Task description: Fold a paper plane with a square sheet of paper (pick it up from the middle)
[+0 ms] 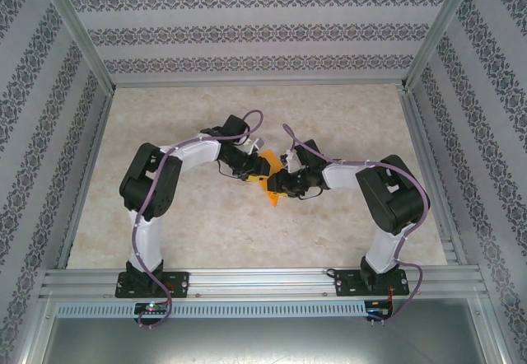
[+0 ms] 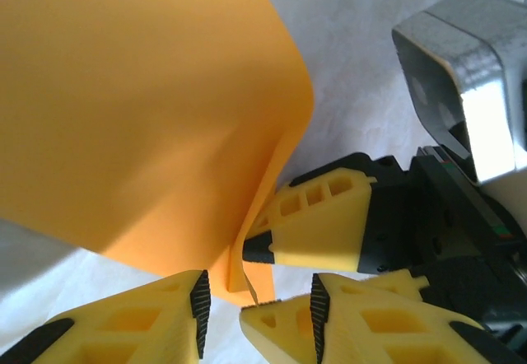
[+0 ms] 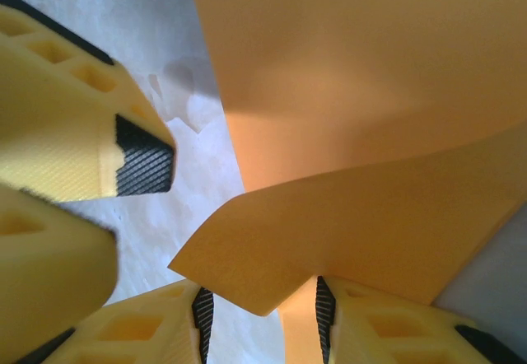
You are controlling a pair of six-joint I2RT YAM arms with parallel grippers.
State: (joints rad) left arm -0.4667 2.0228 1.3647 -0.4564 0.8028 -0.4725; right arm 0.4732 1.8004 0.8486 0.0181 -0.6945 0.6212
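Marbled table [image 1: 165, 232]: left hand [image 2: 258, 306] and right hand [image 3: 261, 316] gape narrowly around orange paper [image 2: 123, 109].

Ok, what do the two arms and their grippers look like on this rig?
Left arm and right arm: white links, bulky black joints, a purple cable looped along each. Left gripper and right gripper: yellow wedge-shaped fingers with cut-out pockets and black cross-hatched pads. A silver box sits on the right wrist.
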